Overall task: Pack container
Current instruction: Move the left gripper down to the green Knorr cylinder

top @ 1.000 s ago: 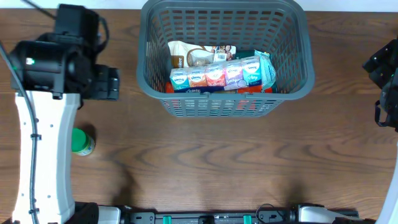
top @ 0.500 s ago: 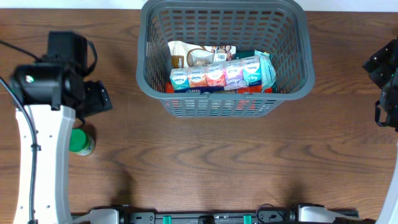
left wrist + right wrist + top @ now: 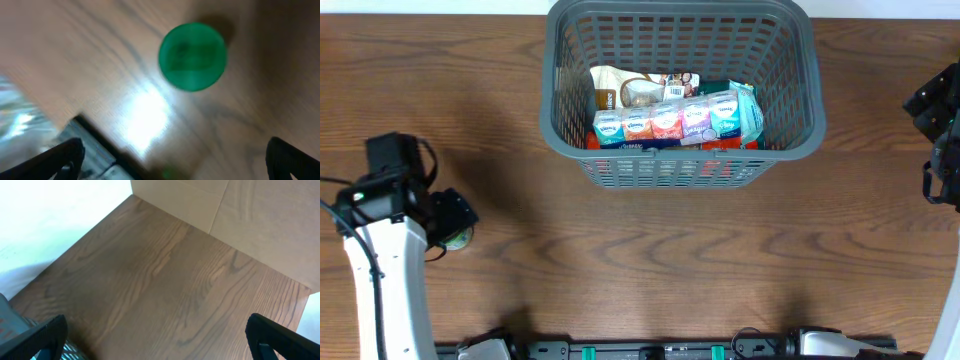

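Hovering over the near-left part of the brown wooden table, the left gripper has its fingers spread wide and holds nothing; a blurred round green lid stands on the wood below it. The large dark grey slotted plastic basket sits at far centre, with a row of small colourful tissue packets inside. At the right edge, the right gripper is likewise spread apart and empty.
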Robot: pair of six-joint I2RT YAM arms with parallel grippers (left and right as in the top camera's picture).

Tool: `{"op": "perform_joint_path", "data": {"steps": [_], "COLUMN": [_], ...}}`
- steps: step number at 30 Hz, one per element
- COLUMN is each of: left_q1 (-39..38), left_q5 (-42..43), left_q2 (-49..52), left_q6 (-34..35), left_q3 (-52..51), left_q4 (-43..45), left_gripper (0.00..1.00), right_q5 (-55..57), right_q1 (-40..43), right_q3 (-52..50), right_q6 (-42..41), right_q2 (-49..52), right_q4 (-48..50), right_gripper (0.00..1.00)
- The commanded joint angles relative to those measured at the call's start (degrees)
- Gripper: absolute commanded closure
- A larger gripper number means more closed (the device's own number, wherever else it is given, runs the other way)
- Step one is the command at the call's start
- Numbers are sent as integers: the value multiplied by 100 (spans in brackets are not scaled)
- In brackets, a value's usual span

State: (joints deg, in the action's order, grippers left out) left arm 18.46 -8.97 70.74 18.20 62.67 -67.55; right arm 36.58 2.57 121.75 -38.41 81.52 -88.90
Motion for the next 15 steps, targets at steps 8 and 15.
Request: {"op": "perform_joint_path", "data": {"steps": [8, 15], "left_q1": [776, 778], "left_q5": [863, 988], "left_q2": [446, 1438], "left_q6": [-409, -308], "left_q3": [-85, -85], "left_q4": [540, 817], "left_gripper": [1, 1], "right_q5": [44, 42], "right_q1": [46, 46], "right_q3": [0, 0], "right_q6": [-74, -72], "right_q2": [-17, -17], "right_q4": [-9, -9], "right_gripper": [1, 1]}}
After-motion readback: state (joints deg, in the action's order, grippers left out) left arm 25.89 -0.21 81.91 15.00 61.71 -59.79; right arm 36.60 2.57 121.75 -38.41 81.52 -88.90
